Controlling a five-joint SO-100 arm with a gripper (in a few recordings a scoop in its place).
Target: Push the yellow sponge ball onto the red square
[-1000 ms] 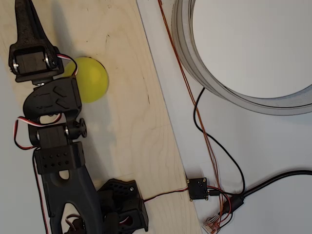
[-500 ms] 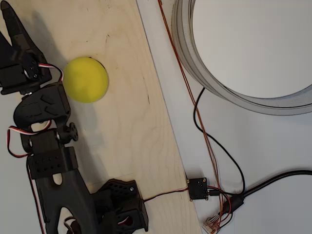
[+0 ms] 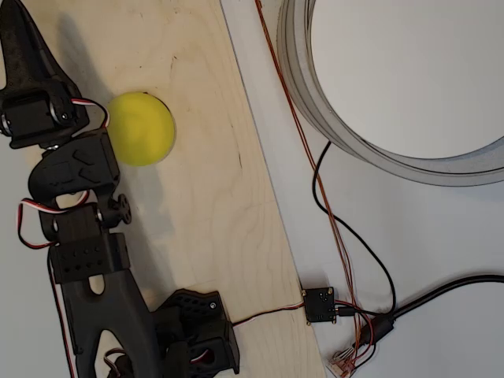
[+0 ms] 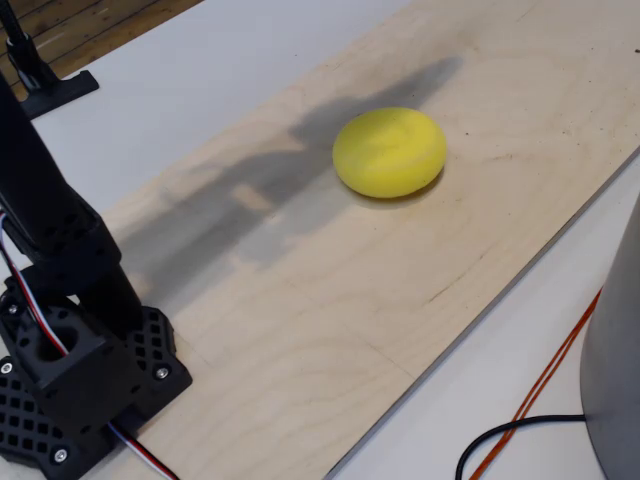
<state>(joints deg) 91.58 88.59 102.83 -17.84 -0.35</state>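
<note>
No legible text or markings anywhere.

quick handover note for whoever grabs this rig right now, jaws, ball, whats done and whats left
Gripper: in the overhead view it points toward the top edge, to the picture's left of the yellow sponge ball. Whether the jaws are open or shut cannot be told from above.
Ball: it lies flat on the plywood board; the fixed view shows it free, with nothing holding it. In the overhead view the arm's wrist overlaps its left edge, so contact cannot be judged.
Red square: not spotted on the visible board.
Done: nothing confirmed.
Left: find the red square, then push the ball onto it.
</note>
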